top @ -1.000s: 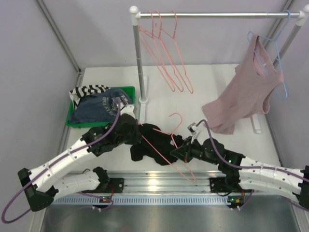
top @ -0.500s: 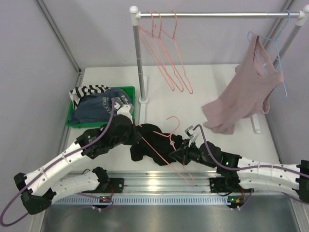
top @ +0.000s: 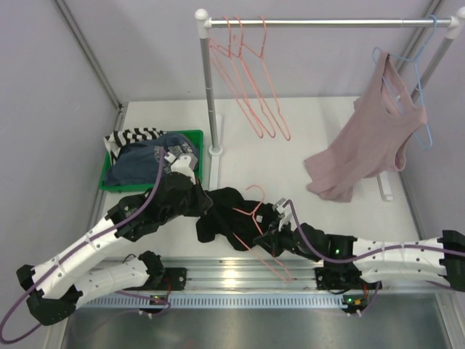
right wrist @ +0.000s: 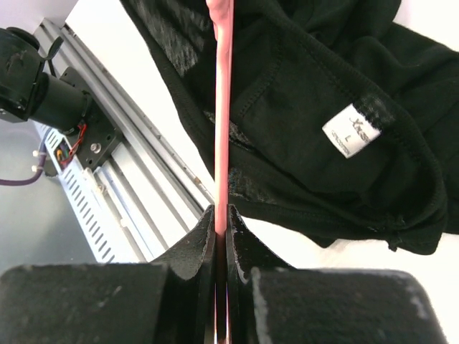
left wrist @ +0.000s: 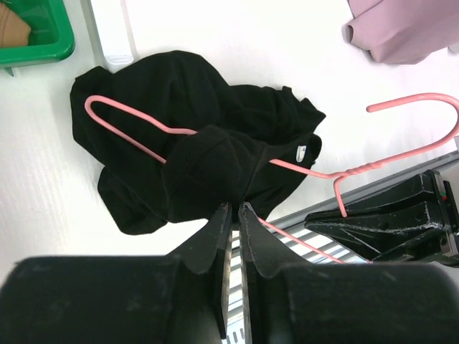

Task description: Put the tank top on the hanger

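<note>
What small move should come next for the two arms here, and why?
Probably the left end effector, pinched on the tank top, should draw the fabric a little farther along the hanger. The right end effector clamps the wire, and one shoulder loop already pokes out of the black fabric.

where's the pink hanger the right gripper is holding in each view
top external: hanger at lower centre.
left wrist: hanger across the middle, hook at right.
right wrist: hanger as an upright line rising from the right gripper.
shared landmark: the black tank top.
</note>
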